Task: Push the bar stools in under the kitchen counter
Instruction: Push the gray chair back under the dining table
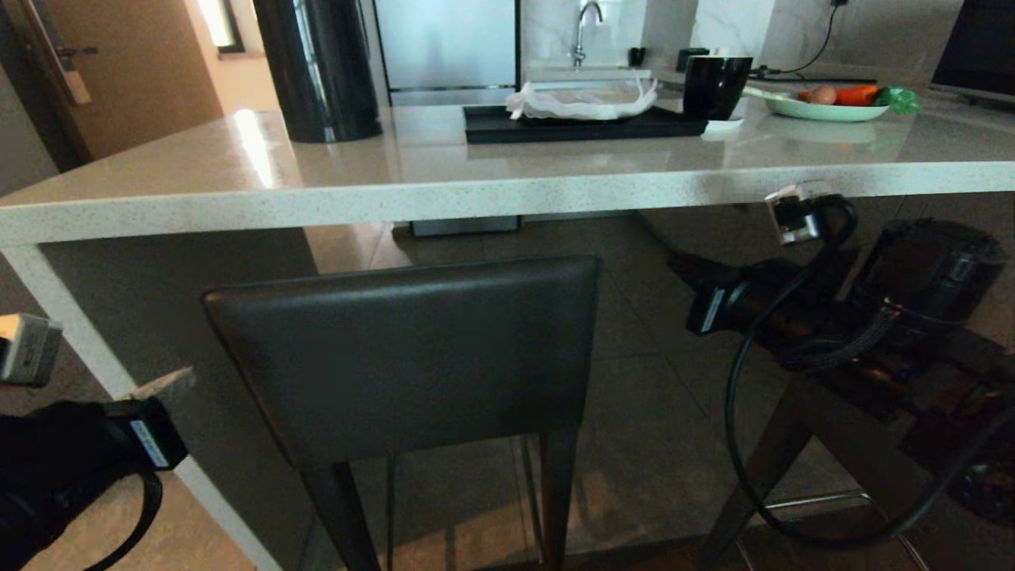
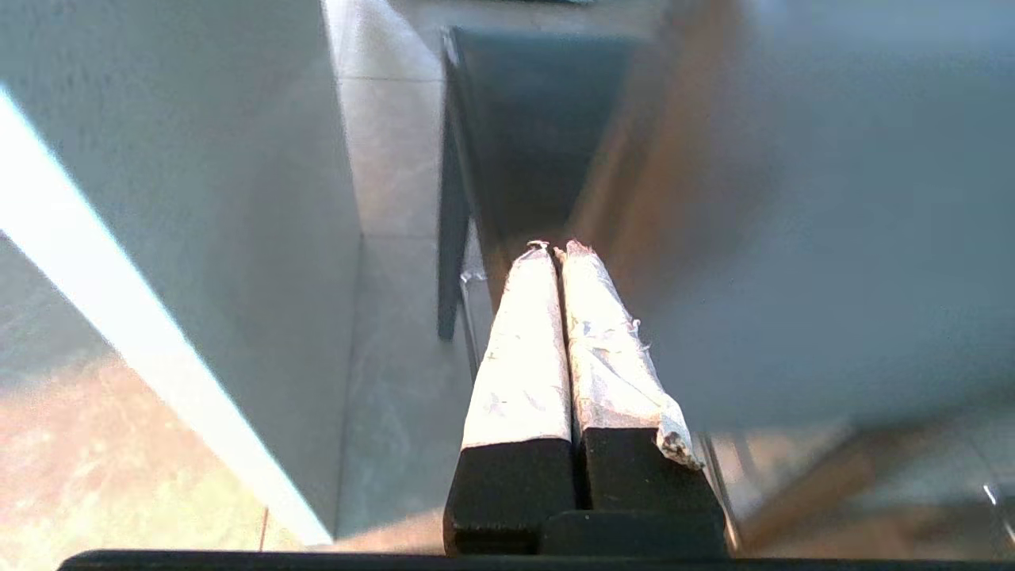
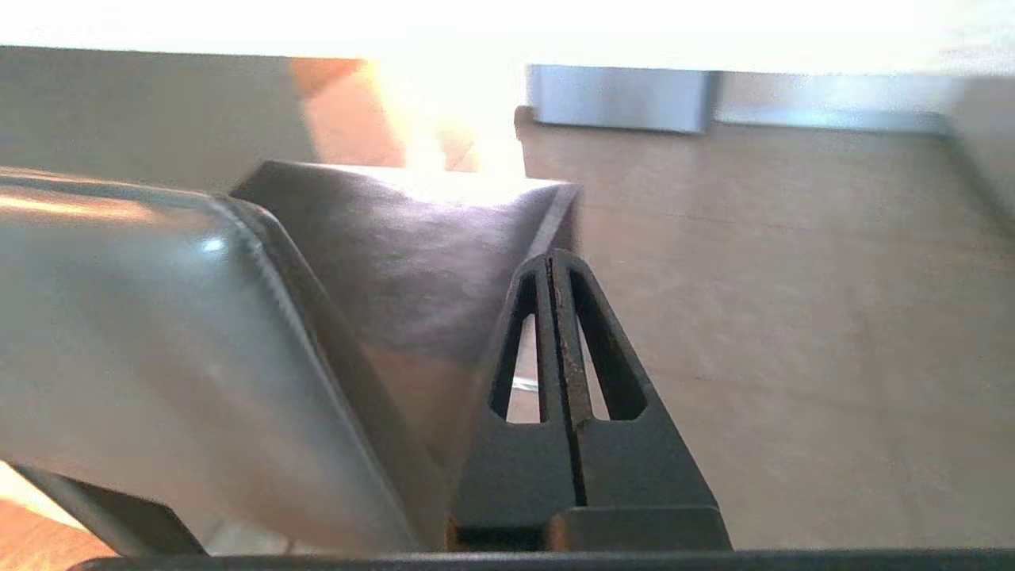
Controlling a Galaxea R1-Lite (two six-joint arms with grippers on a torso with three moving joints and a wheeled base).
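Grey-backed bar stools point(image 1: 404, 349), two visible.

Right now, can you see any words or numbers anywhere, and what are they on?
No text here can be read.
White label on the left arm: marks too small to read.
White label on the right arm: also too blurred to read.
Grey tag at the left edge: faint print, unreadable.
Kitchen counter, bar stool, black cup and black tray: no writing visible.
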